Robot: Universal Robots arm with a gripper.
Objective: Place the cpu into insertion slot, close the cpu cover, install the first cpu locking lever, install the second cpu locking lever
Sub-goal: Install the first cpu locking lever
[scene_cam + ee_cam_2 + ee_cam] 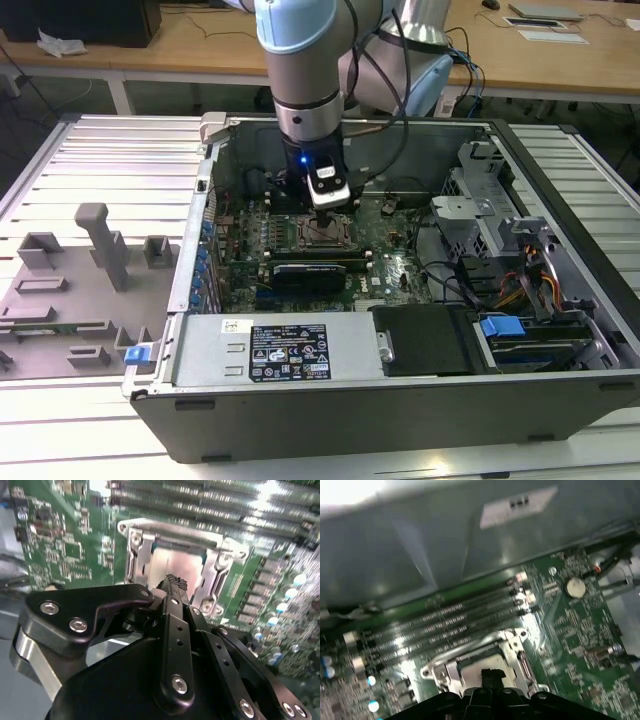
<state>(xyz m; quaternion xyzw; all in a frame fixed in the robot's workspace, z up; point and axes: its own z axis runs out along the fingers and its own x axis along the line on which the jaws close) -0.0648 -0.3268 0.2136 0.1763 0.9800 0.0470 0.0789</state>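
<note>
Second wrist view: claw (173, 582) fingers pressed together, tips just above the cpu (175, 567), holding nothing. Cpu lies flat in the socket, pale top showing through the open centre of the cpu cover (137, 555), which is down around it. First wrist view: same claw (492, 675) tips over the cpu (480, 662), cpu cover (447, 667) framing it; memory slots (445, 622) just beyond, then a coin battery (575, 586). Exterior view: claw (326, 212) over the socket in the open computer case (400, 400) on the slatted worktop (100, 150).
</note>
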